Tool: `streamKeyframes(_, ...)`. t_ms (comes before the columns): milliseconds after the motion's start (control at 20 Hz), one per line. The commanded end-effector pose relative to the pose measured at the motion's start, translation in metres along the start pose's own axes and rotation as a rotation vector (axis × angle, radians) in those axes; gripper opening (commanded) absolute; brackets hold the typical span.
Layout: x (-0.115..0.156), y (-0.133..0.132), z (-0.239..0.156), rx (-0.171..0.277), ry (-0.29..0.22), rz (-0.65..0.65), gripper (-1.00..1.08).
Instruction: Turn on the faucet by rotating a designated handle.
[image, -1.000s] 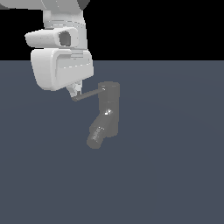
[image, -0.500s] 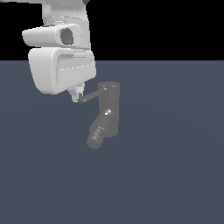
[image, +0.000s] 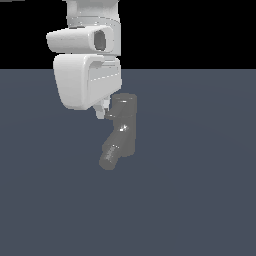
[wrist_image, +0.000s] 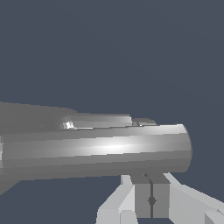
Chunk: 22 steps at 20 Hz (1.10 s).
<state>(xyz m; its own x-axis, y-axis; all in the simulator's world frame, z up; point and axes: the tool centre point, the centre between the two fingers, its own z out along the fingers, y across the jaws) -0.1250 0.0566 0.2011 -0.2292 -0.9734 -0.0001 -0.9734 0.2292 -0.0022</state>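
The dark grey faucet (image: 123, 131) stands upright on the floor, its short thick spout (image: 110, 155) angled down toward the exterior view's left. Only a stub of the handle (image: 111, 116) shows beside the cap; the handle points largely toward the camera. My gripper (image: 103, 111) hangs just to the exterior view's left of the cap, at the handle's height. In the wrist view the handle (wrist_image: 109, 149) fills the frame as a thick shiny rod lying right across the tips of my gripper (wrist_image: 151, 199). Its two fingers are pressed together, shut on nothing, against the rod's side.
A flat dark blue-grey floor (image: 200, 200) surrounds the faucet. The bulky white hand and wrist (image: 85, 80) loom above and to the exterior view's left of the faucet. No other objects show.
The hand has moved toward the exterior view's right, closing on the faucet body. The visible length of the handle has shrunk to a stub; it has swung round with the fingers.
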Motion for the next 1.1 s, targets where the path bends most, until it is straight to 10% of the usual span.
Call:
streamKeyframes(0,0.020,-0.002,0.000,-0.001,0.000,0.016,-1.00)
streamKeyframes(1050,0.084,-0.022,0.000,0.000,0.001,0.000,-1.00)
